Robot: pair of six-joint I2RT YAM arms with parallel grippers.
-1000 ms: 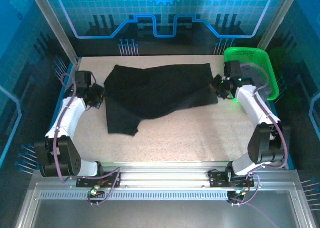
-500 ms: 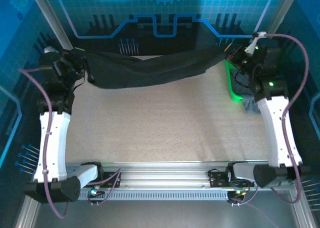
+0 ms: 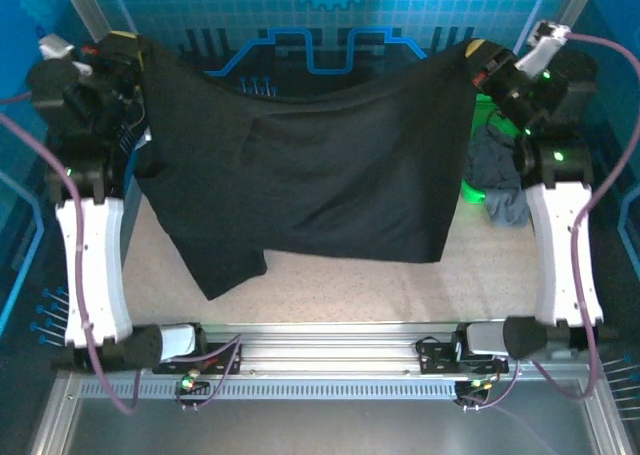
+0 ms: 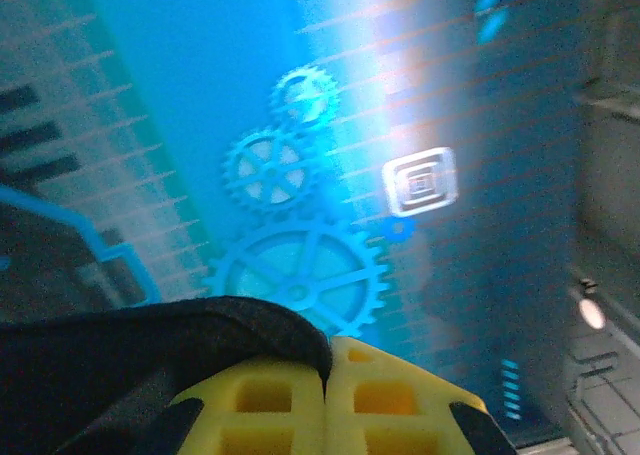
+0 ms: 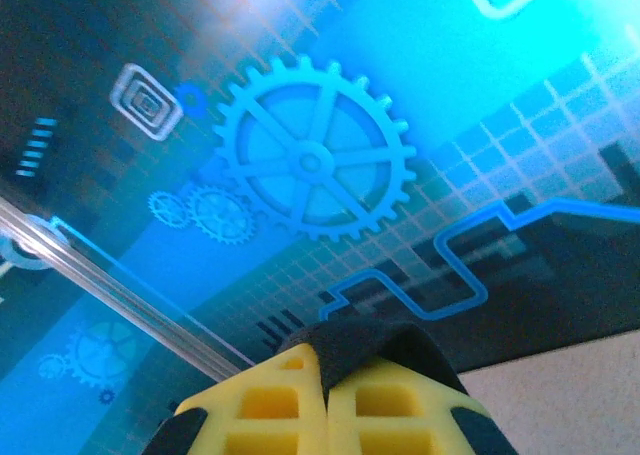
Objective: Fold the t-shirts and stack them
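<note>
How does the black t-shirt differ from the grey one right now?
The black t-shirt hangs spread in the air, gripped at its upper ends by the left end effector and right end effector; the grey t-shirt lies crumpled in the green basket, ungripped. The black one shows far more cloth. Both are unfolded.

Plain black cloth t-shirt (image 3: 330,185), plain grey cloth t-shirt (image 3: 503,190).
Speckled beige worktop (image 3: 400,285); green plastic mesh basket (image 3: 467,190); yellow claw pads (image 4: 270,405).
</note>
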